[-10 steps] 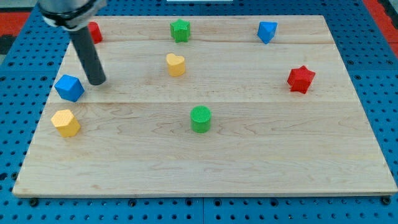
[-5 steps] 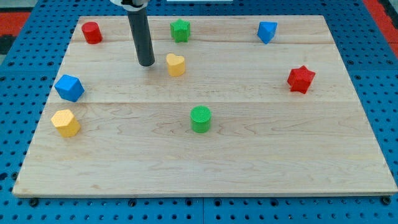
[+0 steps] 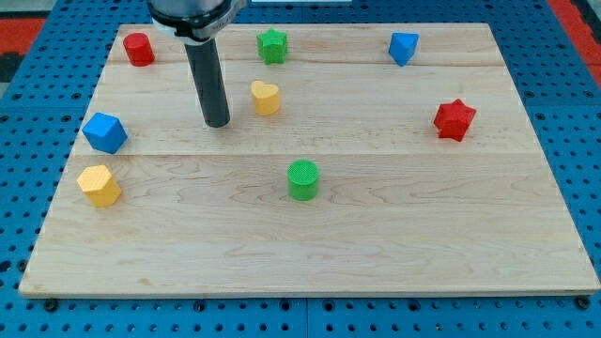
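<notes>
My tip (image 3: pixel 218 121) rests on the wooden board (image 3: pixel 394 225) in its upper-left part. It touches no block. The yellow heart-shaped block (image 3: pixel 266 98) is nearest, a short way to the tip's upper right. A blue cube (image 3: pixel 104 132) lies further off to the left, with a yellow hexagonal block (image 3: pixel 99 185) below it. A green cylinder (image 3: pixel 303 179) stands to the tip's lower right. At the view's top are a red cylinder (image 3: pixel 139 49) and a green star (image 3: pixel 272 45), either side of the rod.
A blue block (image 3: pixel 404 47) sits near the board's top right and a red star (image 3: pixel 454 119) near its right edge. Blue pegboard (image 3: pixel 582 141) surrounds the board on all sides.
The tip swept right from beside the blue cube to just left of the yellow heart, then drew back down a little toward the view's bottom. No block has moved.
</notes>
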